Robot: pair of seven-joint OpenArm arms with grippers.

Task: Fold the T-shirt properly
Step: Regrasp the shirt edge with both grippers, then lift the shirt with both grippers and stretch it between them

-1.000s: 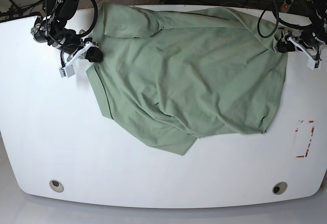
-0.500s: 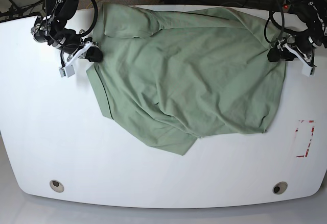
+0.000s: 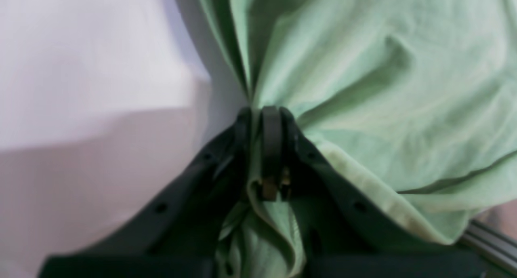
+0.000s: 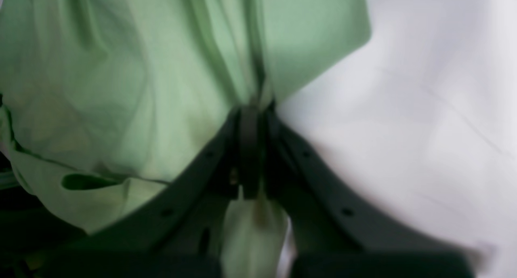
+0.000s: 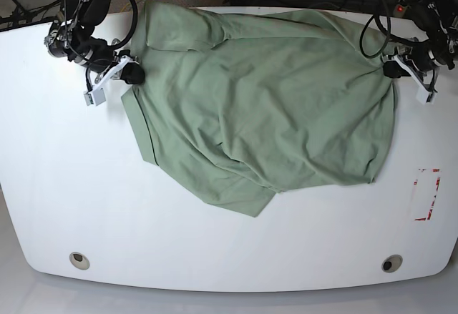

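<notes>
While both arms sit at opposite edges of the T-shirt (image 5: 265, 106), each set of fingers is clamped down on fabric: left fingers (image 3: 264, 120) pinched tight with a gathered fold of green cloth squeezed between them, bunching down behind the tips; right fingers (image 4: 252, 116) likewise closed on a pleat of the shirt edge, cloth trailing below the tips. From the base view, left fingers (image 5: 392, 67) grip the shirt's edge on the picture's right, right fingers (image 5: 131, 75) grip the edge on the picture's left, near a sleeve hem. T-shirt lies spread between the two grips on the white tabletop (image 5: 215, 249), mostly flat but wrinkled, with creases radiating from each pinch point. A folded-over flap sits away from both grips, toward the near side of the tabletop; the far edge of the shirt runs up to the tabletop's far rim. Near the left fingers, cloth lifts slightly off the surface where it's pulled. A red-marked rectangle (image 5: 426, 194) sits on the tabletop on the near side of the left fingers, apart from the shirt. Two round grommet holes (image 5: 79, 259) along the near edge. No containers in view.
</notes>
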